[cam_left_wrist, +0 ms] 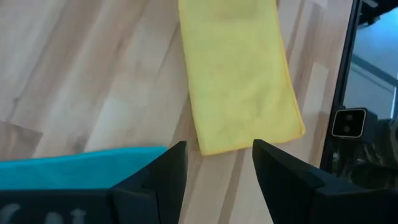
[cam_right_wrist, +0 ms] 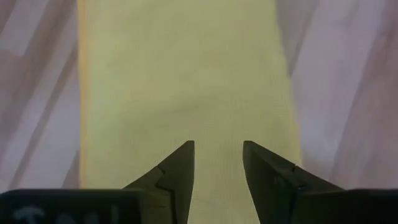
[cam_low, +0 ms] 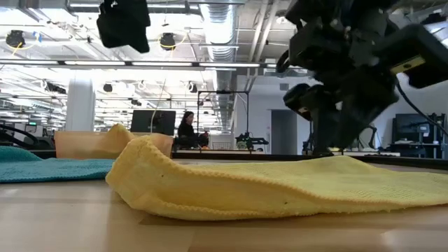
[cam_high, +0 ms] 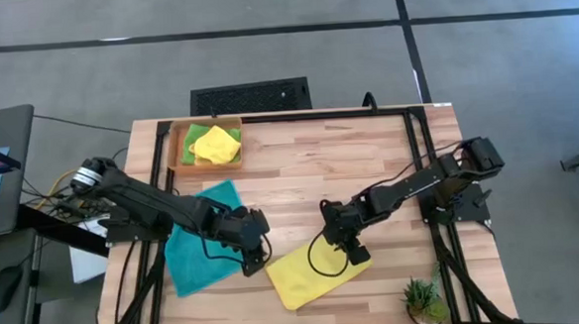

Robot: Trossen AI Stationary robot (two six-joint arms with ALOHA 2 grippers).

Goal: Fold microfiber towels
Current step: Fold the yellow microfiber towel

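Folded flat, the yellow towel (cam_high: 318, 271) lies on the table (cam_high: 369, 158) right of the teal towel (cam_high: 202, 238), with the open left gripper (cam_high: 256, 255) and open right gripper (cam_high: 352, 246) at its ends, both empty.

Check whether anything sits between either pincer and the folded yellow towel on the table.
Nothing visible does. The left pincer is open with only bare table ahead of the yellow towel's near end; the teal towel lies off to its side. The right pincer, open, hangs directly over the towel.
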